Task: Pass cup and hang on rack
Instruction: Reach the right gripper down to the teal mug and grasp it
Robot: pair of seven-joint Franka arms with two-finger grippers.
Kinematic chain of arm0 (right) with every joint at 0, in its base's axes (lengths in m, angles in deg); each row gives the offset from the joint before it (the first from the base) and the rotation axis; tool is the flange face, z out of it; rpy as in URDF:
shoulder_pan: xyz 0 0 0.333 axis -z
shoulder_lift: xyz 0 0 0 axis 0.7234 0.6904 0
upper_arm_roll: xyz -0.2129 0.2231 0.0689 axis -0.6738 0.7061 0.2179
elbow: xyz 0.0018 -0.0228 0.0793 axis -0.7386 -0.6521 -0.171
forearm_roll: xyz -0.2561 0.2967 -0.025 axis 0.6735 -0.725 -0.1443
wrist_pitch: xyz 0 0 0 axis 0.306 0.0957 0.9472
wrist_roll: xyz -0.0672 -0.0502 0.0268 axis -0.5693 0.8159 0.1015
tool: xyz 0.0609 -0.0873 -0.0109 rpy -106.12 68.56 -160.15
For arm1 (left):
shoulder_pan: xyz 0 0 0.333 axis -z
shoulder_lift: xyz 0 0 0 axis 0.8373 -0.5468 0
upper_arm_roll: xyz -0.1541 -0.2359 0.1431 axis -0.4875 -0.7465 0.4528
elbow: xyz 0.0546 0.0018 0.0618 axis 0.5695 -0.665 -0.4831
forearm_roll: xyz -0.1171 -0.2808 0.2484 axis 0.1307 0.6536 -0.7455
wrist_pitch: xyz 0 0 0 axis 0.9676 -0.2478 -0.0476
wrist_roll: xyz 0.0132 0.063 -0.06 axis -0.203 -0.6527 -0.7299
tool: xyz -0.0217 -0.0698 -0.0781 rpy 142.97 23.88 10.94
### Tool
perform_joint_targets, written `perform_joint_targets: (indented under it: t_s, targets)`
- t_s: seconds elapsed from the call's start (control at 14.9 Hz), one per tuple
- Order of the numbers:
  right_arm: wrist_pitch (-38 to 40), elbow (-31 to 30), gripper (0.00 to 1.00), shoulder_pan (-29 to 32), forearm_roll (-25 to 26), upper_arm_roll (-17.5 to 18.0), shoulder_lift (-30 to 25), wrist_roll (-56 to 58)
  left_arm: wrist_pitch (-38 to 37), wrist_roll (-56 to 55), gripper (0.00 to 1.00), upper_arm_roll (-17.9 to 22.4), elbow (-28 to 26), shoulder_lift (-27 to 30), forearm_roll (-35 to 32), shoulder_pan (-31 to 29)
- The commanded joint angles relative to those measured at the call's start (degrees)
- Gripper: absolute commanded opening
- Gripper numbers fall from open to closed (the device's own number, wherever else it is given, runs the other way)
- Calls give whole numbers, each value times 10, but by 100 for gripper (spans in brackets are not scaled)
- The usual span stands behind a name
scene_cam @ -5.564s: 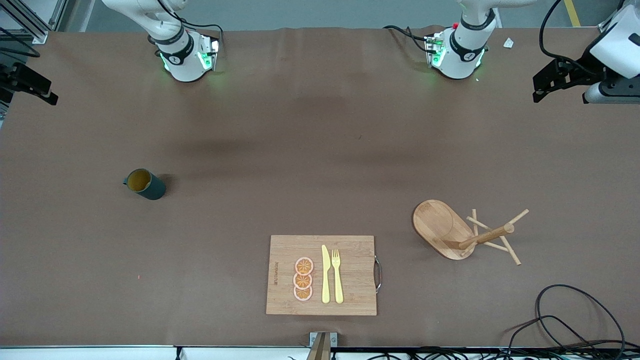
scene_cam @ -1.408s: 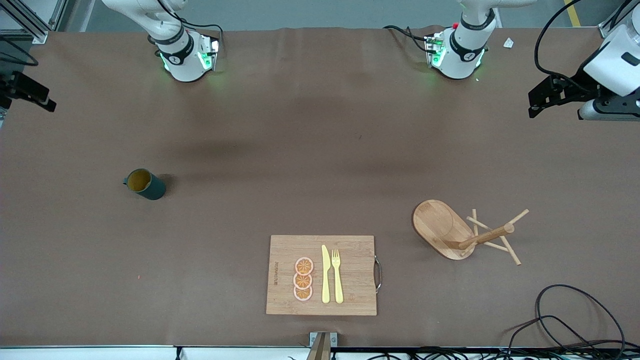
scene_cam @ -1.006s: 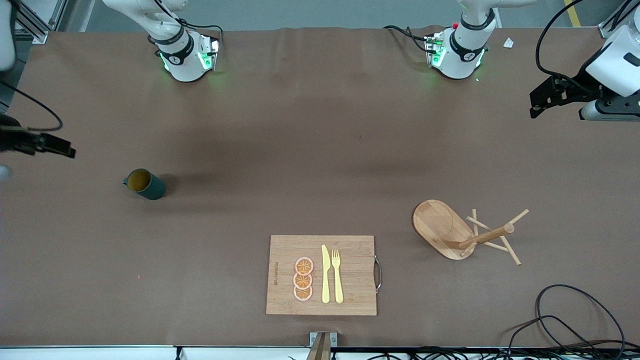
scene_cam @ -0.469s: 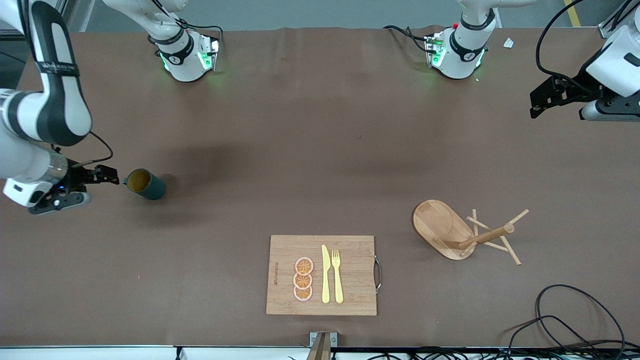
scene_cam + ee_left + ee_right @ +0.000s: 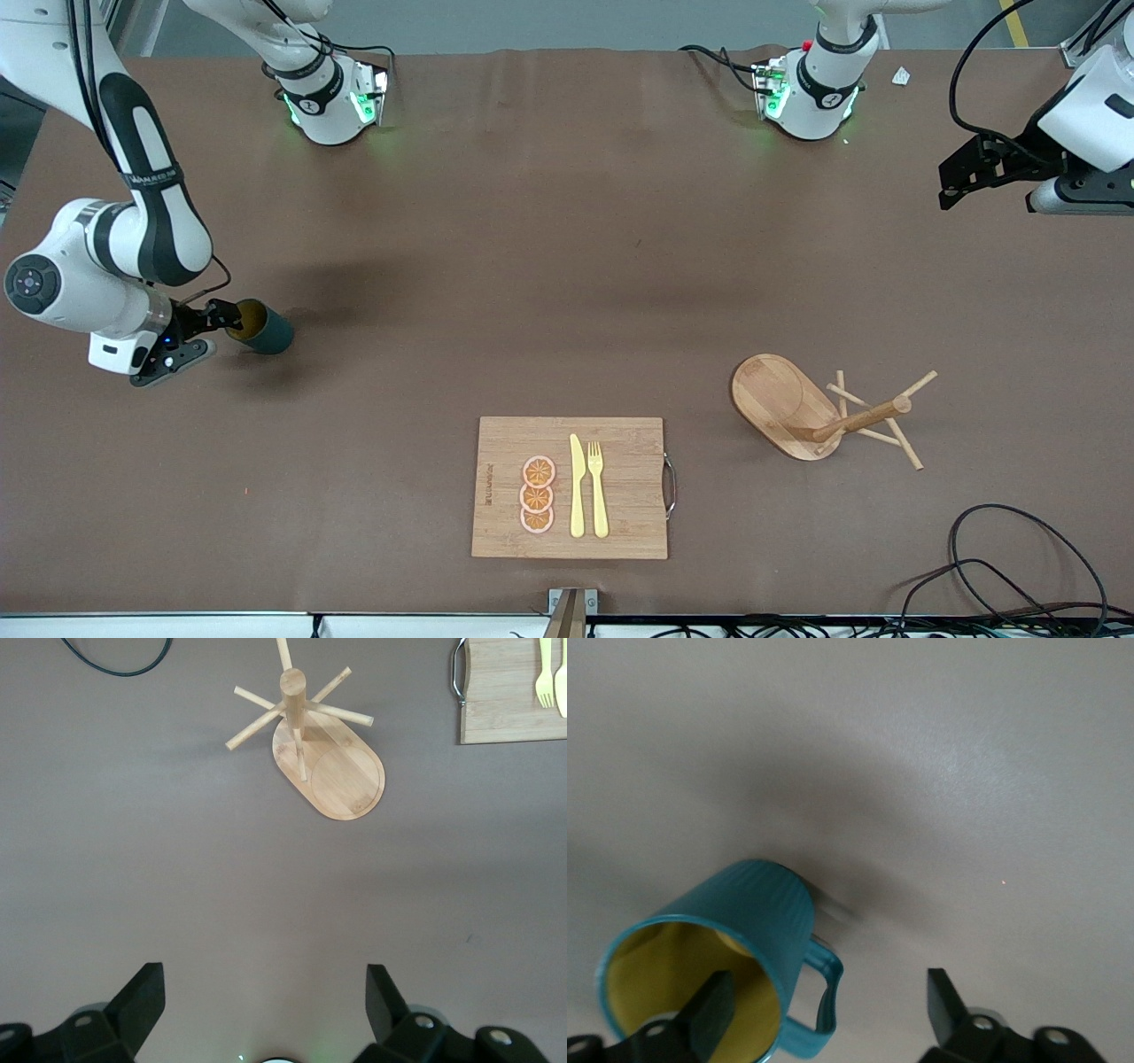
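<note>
From the front, the cup [image 5: 260, 327] is being met at the right arm's end of the table by the open right gripper [image 5: 221, 316], while the left gripper [image 5: 961, 173], open, is waiting well apart; at the right wrist, one finger [image 5: 713, 1010] is being shown inside the rim, the handle [image 5: 819, 1005] between both.

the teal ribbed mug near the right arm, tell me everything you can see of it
The small teal-green ribbed mug stands on the brown table toward the right arm's end. It is a cylinder with fine vertical ridges outside, a yellow-orange inside and a loop handle on one side. The right gripper is open around its handle side, one finger in front of the mouth; contact cannot be told.
</note>
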Motion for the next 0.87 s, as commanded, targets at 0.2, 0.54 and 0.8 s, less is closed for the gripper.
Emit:
perform_joint_targets:
  t_s: [0.2, 0.54, 0.8]
  targets:
    - [-1, -4, 6, 12, -14, 7, 1, 14, -6, 5, 100, -2, -6, 7, 4, -5]
    - [16, -3, 0, 9, -52, 7, 1, 10, -5, 4, 100, -2, -6, 4, 4, -5]
    - [72, 0, 0, -33, -64, 8, -27, -79, -5, 4, 100, -2, -7, 5, 4, -5]
